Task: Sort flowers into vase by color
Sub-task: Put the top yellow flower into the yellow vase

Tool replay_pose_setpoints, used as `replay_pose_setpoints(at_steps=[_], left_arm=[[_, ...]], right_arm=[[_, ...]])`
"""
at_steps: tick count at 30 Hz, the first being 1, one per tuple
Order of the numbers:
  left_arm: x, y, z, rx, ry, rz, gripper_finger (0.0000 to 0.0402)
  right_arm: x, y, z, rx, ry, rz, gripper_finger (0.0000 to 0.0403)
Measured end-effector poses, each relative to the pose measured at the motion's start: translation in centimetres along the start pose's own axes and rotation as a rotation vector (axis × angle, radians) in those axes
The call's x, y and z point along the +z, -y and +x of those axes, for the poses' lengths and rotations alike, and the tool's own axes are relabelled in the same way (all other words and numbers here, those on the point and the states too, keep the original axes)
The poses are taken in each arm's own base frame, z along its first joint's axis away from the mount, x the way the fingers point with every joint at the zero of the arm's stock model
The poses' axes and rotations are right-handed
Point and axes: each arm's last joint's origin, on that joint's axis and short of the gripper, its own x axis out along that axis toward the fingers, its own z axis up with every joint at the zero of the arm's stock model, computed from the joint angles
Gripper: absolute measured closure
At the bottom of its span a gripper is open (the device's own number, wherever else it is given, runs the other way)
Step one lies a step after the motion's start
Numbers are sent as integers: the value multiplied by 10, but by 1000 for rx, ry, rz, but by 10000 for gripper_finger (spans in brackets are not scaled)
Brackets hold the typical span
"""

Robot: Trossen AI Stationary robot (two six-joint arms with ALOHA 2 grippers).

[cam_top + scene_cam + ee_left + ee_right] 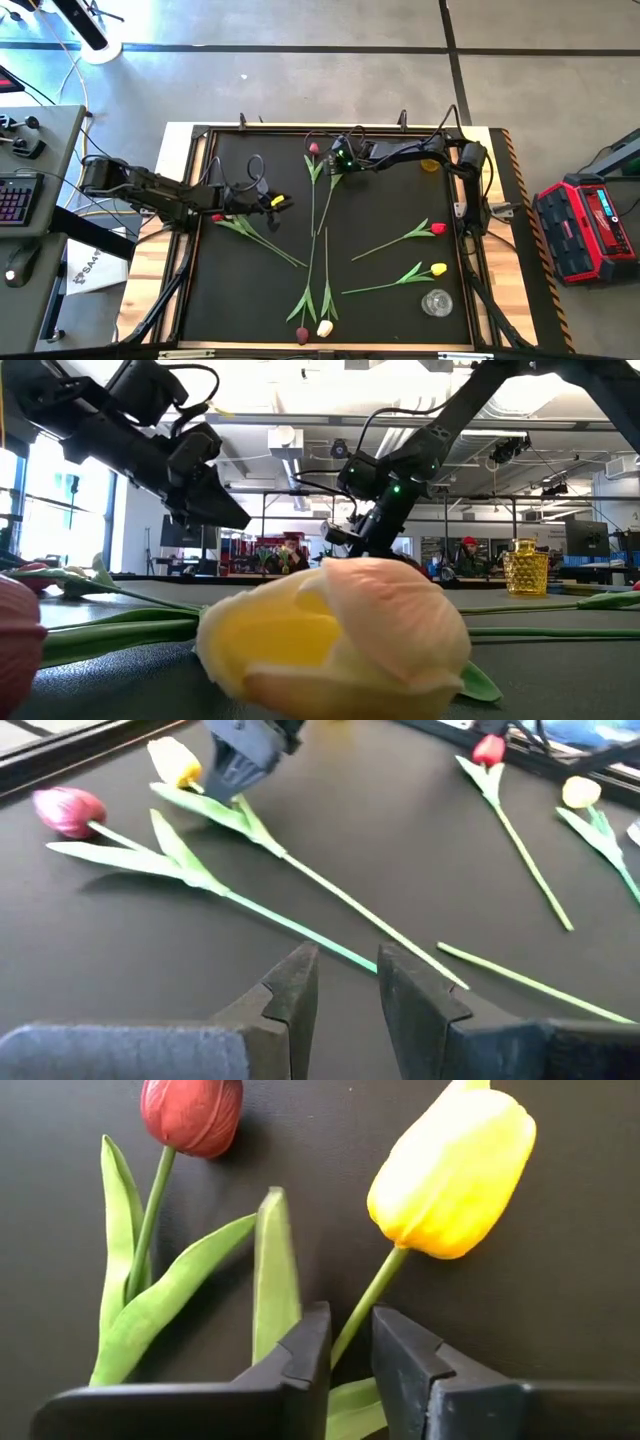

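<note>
Several tulips lie flat on the black mat (380,200). My right gripper (350,1330) is low at the mat's far middle (335,160), open around the stem of a yellow tulip (455,1170) that lies next to a dark red one (192,1115). My left gripper (348,970) hovers open above the mat's left part (272,203), touching nothing, over the long stems (330,895). A red tulip (437,228) and a yellow one (438,268) lie on the right. Cream (325,328) and maroon (301,334) heads lie at the near edge. My right gripper is open around the yellow tulip's stem (365,1305) a short way below the head, between its two fingers. The fingers come from above, lying across the stem. Head and stem still lie on the mat (175,760).
A clear glass vase (436,302) stands at the mat's near right, an amber glass vase (525,565) at its far right by the right arm. Another red tulip (217,216) lies under the left arm. A raised frame (200,200) borders the mat.
</note>
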Motion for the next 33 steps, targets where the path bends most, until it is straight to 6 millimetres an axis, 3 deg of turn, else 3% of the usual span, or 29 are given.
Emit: replay_pose_setpoints(at_steps=[9, 22, 29, 33], left_arm=[[-1, 0, 1, -70, -31, -22, 307], [-3, 0, 0, -27, -42, 33, 307], [-9, -9, 0, 117, -44, 47, 307], [-1, -15, 1, 125, 14, 43, 307]], right_arm=[[-8, -6, -1, -25, 6, -30, 399], [-14, -15, -4, 33, 6, -126, 402], [-3, -28, -22, 140, 91, -195, 402], [-9, -41, -30, 207, 103, -226, 402]])
